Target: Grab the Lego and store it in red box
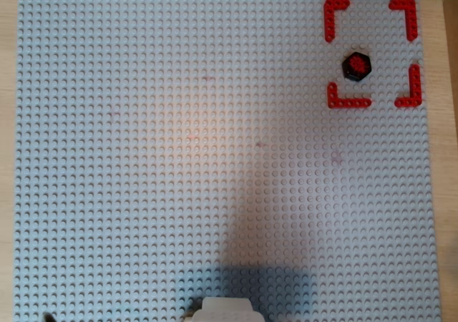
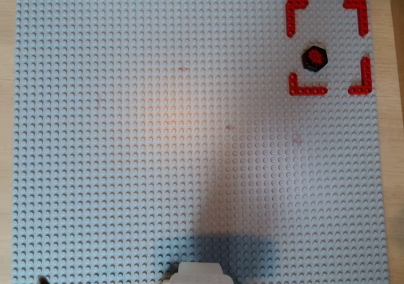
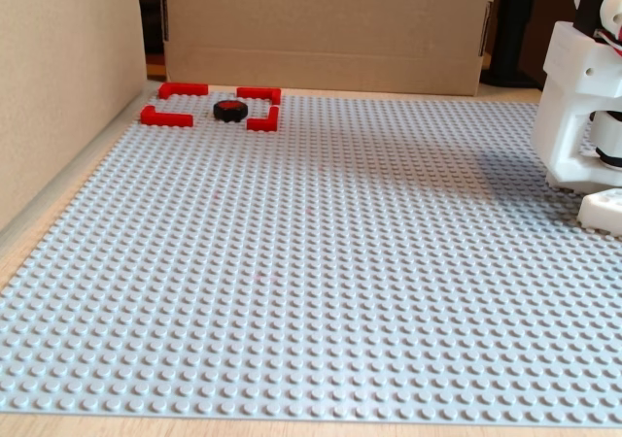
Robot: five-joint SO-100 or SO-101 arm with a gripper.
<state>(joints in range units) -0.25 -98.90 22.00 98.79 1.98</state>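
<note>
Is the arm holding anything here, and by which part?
Nothing is held: the black piece lies free inside the red box. The gripper itself is partly in view.

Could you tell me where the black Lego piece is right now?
In both overhead views the Lego sits top right, inside the red box, nearer its left side.

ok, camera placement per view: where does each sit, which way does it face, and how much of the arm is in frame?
An overhead view: straight above, looking down on the grey baseplate; only part of the arm's white gripper shows at the bottom edge.
Another overhead view: same picture, same framing; the white gripper again.
Fixed view: low at a baseplate edge, looking across it toward cardboard walls; the white gripper partly shows at right.
Shared: the Lego inside the red box.
</note>
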